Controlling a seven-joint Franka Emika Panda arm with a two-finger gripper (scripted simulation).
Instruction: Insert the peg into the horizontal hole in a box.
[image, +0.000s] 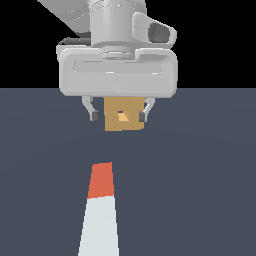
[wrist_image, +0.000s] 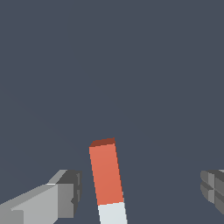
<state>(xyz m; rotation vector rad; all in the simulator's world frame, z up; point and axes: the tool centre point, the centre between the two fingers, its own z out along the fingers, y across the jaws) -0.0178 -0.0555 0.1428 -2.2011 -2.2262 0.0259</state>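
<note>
Here, the gripper (image: 117, 116) hangs with fingers spread wide and empty above the dark floor (image: 200, 175). The peg (image: 100, 212) lies flat on that floor, long axis running toward the tan box (image: 112, 124), orange-red end leading, well short of its hole (image: 123, 117).
</note>
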